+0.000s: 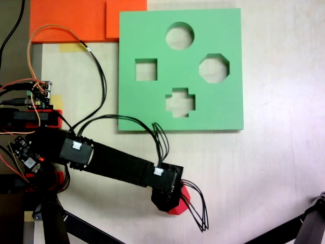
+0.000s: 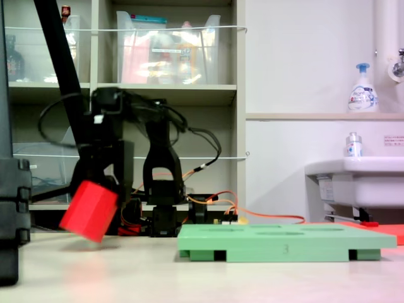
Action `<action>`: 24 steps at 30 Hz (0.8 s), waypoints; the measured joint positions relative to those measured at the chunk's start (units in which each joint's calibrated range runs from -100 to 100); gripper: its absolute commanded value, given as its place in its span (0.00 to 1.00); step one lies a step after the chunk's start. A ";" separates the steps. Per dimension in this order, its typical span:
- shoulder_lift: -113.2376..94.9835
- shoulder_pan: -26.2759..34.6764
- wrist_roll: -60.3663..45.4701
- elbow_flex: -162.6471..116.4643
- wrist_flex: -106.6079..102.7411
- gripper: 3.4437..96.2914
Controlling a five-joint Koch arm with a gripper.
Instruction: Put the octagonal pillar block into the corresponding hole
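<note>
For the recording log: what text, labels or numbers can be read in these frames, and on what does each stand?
"3": on the front edge of the green foam board, seen in the second exterior view.
Label on the pump bottle on the ledge: too small to read.
Pink sign on the wall at the second exterior view's right edge: blurred, unreadable.
Small bottle by the sink: nothing legible.

An orange sheet (image 1: 76,20) lies at the top left of the first exterior view. In the second exterior view, a soap bottle (image 2: 363,88) stands above a white sink (image 2: 353,183), and shelves (image 2: 164,95) hold clear bins (image 2: 167,57).
</note>
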 measured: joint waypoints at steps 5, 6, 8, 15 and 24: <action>-12.04 4.35 3.76 6.66 -0.29 0.23; -15.32 6.35 5.57 9.11 -1.08 0.23; -15.87 7.52 6.45 10.88 -1.47 0.23; -2.74 16.80 15.09 23.81 -2.55 0.23; 25.17 22.86 19.00 39.69 -2.84 0.23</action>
